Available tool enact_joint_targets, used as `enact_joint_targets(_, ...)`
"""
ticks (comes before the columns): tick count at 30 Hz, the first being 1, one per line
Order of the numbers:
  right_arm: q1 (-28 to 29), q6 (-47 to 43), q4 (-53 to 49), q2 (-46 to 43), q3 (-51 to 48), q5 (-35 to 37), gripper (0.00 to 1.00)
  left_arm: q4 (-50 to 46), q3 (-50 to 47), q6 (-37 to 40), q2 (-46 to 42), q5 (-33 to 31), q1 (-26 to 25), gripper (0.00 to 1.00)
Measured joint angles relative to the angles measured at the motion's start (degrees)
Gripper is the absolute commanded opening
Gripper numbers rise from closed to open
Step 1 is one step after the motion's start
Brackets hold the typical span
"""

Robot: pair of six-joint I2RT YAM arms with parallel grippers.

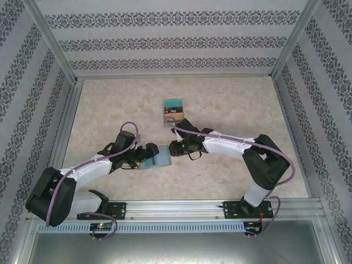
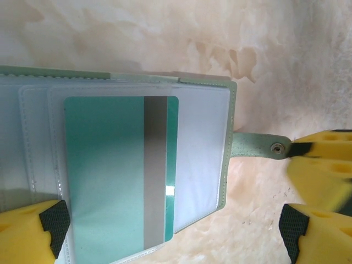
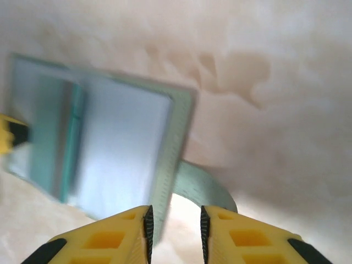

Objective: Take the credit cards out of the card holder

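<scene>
Left gripper released, jaws spread wide over the open card holder — teal credit card pocketed inside; right gripper narrowed at the holder's tab — grasp unclear.

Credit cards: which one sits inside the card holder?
The teal card with the grey stripe, in a clear pocket of the open card holder. The black card and the other teal card lie in a clear box.

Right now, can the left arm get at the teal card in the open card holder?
Probably yes: its open fingers flank the teal card, with nothing between. The card holder's clear pocket seems to cover it, though, so it must slide out.
</scene>
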Motion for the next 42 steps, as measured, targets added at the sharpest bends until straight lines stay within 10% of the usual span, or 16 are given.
enact_joint_targets(21,-2.60,15.87,20.81,13.29,-1.49,-23.54,0.24,4.15,-1.44,-0.94,0.96,1.07,0.09,0.98)
enact_joint_targets(42,-2.58,21.29,28.87,17.84,-1.42,-30.01,0.21,4.44,-1.46,-1.36,1.01,1.16,0.11,0.97)
